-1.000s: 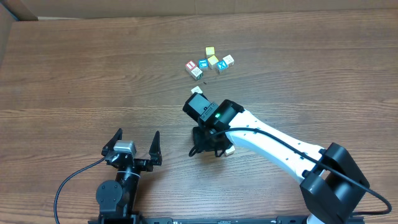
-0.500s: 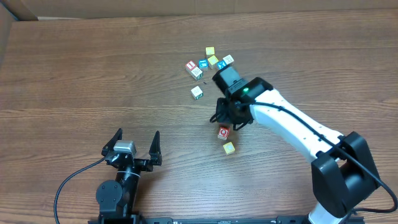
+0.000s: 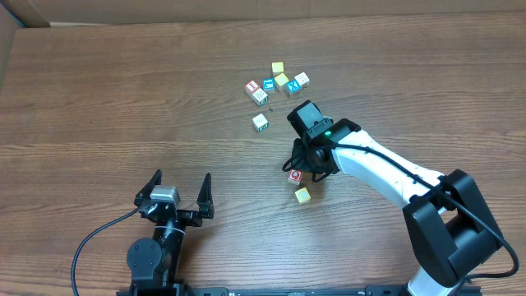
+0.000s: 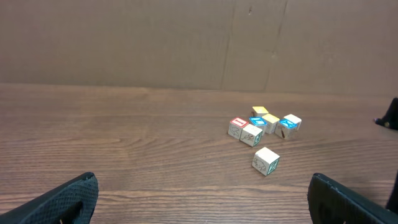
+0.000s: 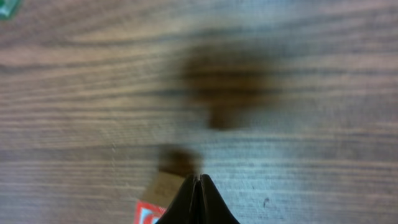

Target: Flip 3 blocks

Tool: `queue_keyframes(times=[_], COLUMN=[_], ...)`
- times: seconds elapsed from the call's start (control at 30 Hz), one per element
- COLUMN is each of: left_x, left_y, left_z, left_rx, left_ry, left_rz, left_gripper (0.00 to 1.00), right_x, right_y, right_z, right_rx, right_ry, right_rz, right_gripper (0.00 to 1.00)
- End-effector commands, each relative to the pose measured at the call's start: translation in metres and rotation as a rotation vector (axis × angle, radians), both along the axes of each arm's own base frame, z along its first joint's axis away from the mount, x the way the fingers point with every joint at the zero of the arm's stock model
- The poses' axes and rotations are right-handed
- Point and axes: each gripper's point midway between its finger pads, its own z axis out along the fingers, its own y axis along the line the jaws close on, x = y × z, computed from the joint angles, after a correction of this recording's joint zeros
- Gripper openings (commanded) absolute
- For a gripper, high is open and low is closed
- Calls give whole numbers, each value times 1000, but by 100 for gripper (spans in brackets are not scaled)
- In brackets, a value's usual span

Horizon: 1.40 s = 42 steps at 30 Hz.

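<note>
Three blocks lie apart from the cluster. One is a whitish cube with grey print [image 3: 260, 122] [image 4: 266, 161]. Another has red print [image 3: 294, 176] [image 5: 147, 213], and a yellow-faced one [image 3: 302, 195] sits just in front of it. My right gripper [image 3: 301, 168] [image 5: 199, 178] is shut with nothing between its fingers. Its tip hangs right over the red-printed block's tan face; I cannot tell whether they touch. My left gripper [image 3: 181, 194] [image 4: 202, 199] stands wide open near the front edge, far from every block.
A cluster of cubes with yellow, blue and red-printed faces [image 3: 278, 82] [image 4: 263, 122] lies at the back. A cardboard wall [image 4: 186, 43] runs behind the wooden table [image 3: 123, 99]. The right arm [image 3: 378, 173] crosses the right side.
The right gripper has shut and moved back and to the right, uncovering the red-printed and yellow-faced blocks on the table. The left arm has not moved.
</note>
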Motion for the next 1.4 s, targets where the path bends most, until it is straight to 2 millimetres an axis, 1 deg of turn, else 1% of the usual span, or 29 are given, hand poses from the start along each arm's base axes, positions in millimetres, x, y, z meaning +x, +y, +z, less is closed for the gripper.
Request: queue_keyframes(times=[0.0, 0.1, 0.27, 0.33, 0.4, 0.47, 0.6, 0.7, 0.77, 0.9, 1.03, 1.1, 1.23, 1.37], left_x=[0, 0, 0, 0, 0, 0, 0, 0, 0, 0, 0, 0, 0, 0], left_y=[-2, -2, -2, -2, -2, -2, -2, -2, -2, -2, -2, -2, -2, -2], left_z=[-1, -1, -1, -1, -1, -1, -1, -1, -1, -1, -1, -1, 0, -1], left_rx=[22, 22, 22, 22, 22, 22, 22, 22, 22, 22, 22, 22, 22, 22], left_ry=[-5, -5, -5, -5, -5, -5, -5, -5, -5, -5, -5, -5, -5, -5], left_rz=[-11, -11, -11, -11, -11, -11, -11, -11, -11, -11, -11, -11, -11, -11], left_gripper=[100, 100, 100, 100, 100, 100, 100, 100, 100, 100, 100, 100, 100, 100], right_x=[-13, -22, -31, -39, -53, -64, -80, -92, -94, -97, -101, -98, -91, -86], right_y=[4, 2, -1, 5, 18, 26, 33, 43, 43, 36, 38, 36, 23, 21], right_z=[-4, 0, 17, 22, 26, 29, 28, 27, 25, 15, 5, 3, 2, 2], right_rx=[13, 7, 11, 50, 134, 177, 162, 143, 104, 11, 3, -6, -76, -90], right_ry=[54, 98, 133, 163, 240, 287, 314, 315, 298, 255, 237, 223, 177, 153], right_rz=[11, 12, 13, 22, 41, 57, 94, 119, 105, 29, 5, -1, -54, -59], right_gripper=[4, 4, 4, 4, 4, 4, 4, 4, 4, 4, 4, 4, 4, 4])
